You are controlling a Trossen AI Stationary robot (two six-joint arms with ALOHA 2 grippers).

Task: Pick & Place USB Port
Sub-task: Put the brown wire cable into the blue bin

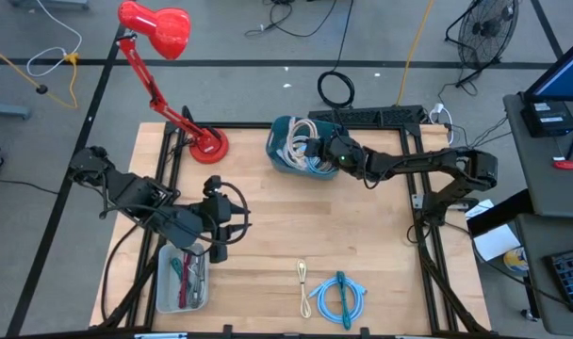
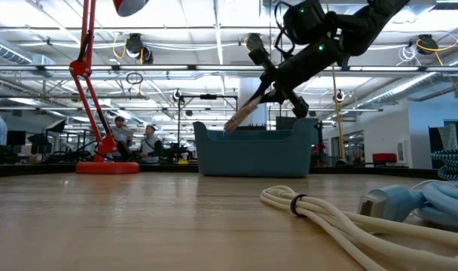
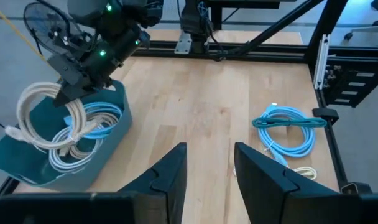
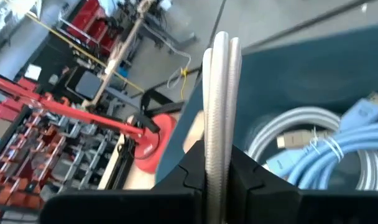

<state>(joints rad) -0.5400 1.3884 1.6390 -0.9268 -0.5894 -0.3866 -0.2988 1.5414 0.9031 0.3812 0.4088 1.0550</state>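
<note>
A teal bin [image 1: 285, 155] stands at the far middle of the table and holds a light-blue cable coil [image 4: 326, 149]. My right gripper [image 4: 219, 168] hangs over the bin [image 3: 108, 140], shut on a cream cable coil [image 3: 46, 118]. In the low view the cream cable [image 2: 240, 117] slants from the right gripper [image 2: 278, 86] down behind the bin's rim. Another cream cable [image 1: 303, 282] and a blue cable [image 1: 338, 297] lie flat near the table's near edge. My left gripper [image 3: 209, 168] is open above bare table at the left [image 1: 228, 226], touching nothing. My right gripper pinches a bundle of cream cable strands [image 4: 220, 124] between its two fingers, which lie across the strands. It comes from above, slanting from the table's right. The whole cream coil stands raised over the bin, and another cable's white-grey loops [image 3: 68, 155] lie inside beside the blue coil.
A red desk lamp's base [image 1: 209, 143] stands left of the bin. A clear tray [image 1: 183, 278] with small items sits at the near left. A black power strip [image 1: 381, 115] lies along the far edge. Bare wood [image 1: 305, 217] stretches between the bin and the near cables.
</note>
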